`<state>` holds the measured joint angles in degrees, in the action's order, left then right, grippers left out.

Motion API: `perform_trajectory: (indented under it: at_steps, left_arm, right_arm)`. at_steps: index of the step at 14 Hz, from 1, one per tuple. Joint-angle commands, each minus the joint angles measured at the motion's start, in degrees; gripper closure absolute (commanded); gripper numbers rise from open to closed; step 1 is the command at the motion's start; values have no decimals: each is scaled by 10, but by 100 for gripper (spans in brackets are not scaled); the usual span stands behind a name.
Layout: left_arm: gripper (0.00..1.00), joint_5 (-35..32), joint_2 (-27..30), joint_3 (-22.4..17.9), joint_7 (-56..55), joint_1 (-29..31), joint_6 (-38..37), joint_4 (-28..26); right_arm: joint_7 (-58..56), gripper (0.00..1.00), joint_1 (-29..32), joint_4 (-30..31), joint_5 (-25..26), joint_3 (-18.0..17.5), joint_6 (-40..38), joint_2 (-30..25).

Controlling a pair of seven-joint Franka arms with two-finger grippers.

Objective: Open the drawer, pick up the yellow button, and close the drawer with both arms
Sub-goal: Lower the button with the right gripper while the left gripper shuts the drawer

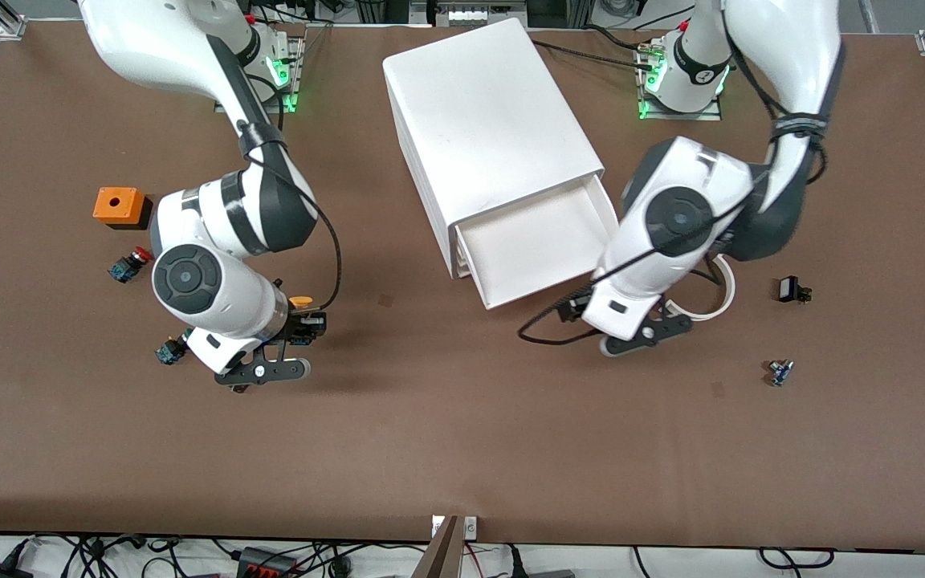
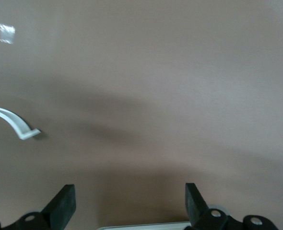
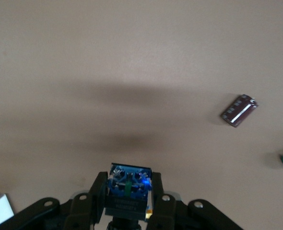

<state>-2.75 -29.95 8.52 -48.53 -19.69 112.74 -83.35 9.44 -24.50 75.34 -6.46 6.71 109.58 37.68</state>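
The white cabinet (image 1: 486,112) stands at mid-table with its top drawer (image 1: 539,245) pulled open; the part of its inside that shows is bare. My right gripper (image 3: 128,184) is shut on the button (image 3: 128,178), whose blue and black body shows between the fingers. In the front view the button's orange-yellow cap (image 1: 300,303) shows at the right gripper (image 1: 306,325), held above the table toward the right arm's end. My left gripper (image 2: 129,191) is open with nothing between its fingers, high above the table beside the open drawer's front corner, whose white edge (image 2: 146,224) shows.
An orange box (image 1: 119,206), a red-capped button (image 1: 129,263) and another small button (image 1: 169,350) lie near the right arm. A white curved strip lies partly under the left arm, with two small parts (image 1: 792,289) (image 1: 780,372) beside it. A brown chip (image 3: 239,110) lies on the table.
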Motion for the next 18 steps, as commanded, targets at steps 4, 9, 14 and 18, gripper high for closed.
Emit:
perform_trajectory:
  at_steps: [4,9,14,18]
  left_arm:
    - [0,-17,24,6,-65,-21,57,-65]
    - [0,-11,75,47,-68,-16,56,-137]
    - [0,-7,95,88,-68,-12,55,-175]
    - [0,2,97,112,-75,-11,50,-184]
  right_arm:
    - [-91,100,19,226,-12,-12,165,-79]
    - [-121,100,19,324,-9,-11,274,-89]
    - [-196,100,36,331,-9,-11,299,-74]
    - [-202,65,44,330,-13,-12,310,-58]
